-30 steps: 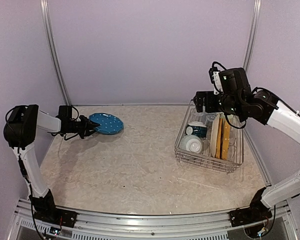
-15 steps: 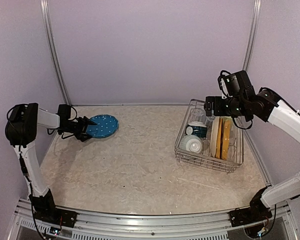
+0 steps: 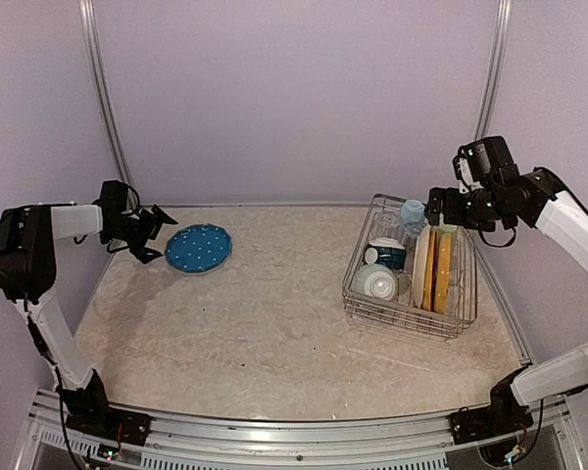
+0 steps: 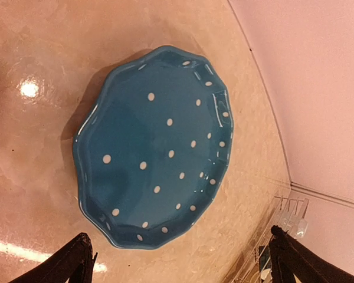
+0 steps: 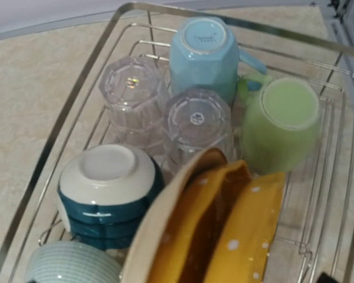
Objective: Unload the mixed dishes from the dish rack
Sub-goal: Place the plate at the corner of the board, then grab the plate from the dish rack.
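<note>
Left gripper [image 3: 154,237] was wide open and empty just beside the blue dotted plate [image 3: 198,248], which lay flat on the table [image 3: 274,333] at far left. Right gripper [image 3: 437,209] hung open and empty over the dish rack [image 3: 404,320] at right. Rack was packed, with yellow plates [image 5: 236,230] on edge against a cream plate [image 5: 156,236] and tumblers [image 5: 196,121] touching the light blue mug [image 5: 203,53], so lifting one piece would likely drag or tip a neighbour, slick glass could slip, and a finger could snag the wire.

The left arm stretches low, well to the left of the dish rack [image 3: 404,319], with the left gripper [image 3: 155,237] spread wide and empty, while the right arm bends above the rack's far end, the right gripper [image 3: 434,209] likewise spread wide.
</note>
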Controlling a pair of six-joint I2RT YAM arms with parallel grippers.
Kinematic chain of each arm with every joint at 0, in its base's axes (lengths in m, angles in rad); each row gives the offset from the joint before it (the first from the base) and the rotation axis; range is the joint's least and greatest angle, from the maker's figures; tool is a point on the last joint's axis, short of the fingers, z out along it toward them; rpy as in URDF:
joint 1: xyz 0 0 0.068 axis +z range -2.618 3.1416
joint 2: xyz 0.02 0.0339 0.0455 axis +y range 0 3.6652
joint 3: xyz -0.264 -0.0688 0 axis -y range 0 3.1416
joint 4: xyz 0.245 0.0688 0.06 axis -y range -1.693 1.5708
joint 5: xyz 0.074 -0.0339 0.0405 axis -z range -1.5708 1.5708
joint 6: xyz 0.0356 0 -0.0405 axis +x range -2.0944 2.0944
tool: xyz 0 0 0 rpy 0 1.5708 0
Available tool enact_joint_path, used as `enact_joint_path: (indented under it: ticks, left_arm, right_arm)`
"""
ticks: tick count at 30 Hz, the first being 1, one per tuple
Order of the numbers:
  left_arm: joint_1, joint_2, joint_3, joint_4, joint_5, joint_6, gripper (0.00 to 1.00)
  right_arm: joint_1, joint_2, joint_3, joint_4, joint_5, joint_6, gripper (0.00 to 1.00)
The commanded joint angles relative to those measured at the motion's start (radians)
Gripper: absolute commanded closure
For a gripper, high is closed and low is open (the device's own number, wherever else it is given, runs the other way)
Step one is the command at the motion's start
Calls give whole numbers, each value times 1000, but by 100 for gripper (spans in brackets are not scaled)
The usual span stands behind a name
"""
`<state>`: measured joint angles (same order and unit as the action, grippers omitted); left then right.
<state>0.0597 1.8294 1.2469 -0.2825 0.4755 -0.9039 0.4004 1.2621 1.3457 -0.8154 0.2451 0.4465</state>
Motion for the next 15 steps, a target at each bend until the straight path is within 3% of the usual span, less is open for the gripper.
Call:
enact_joint_path:
  ticks: [1,7,11,15]
  left_arm:
    - [-13,-84,35,-26,56,27,1]
    - [-120,-164,46,-15,112,53,3]
    - [-219,-198,75,-44,101,111,3]
    - [-310,-221,95,-68,68,187,3]
  right_arm:
    - [-91,-21,-17,-20,-166,13,3]
    - [-185,-61,-126,49,-326,53,19]
    - [-209,-64,-164,54,-314,73,31]
    - [-211,-47,-179,36,-257,104,34]
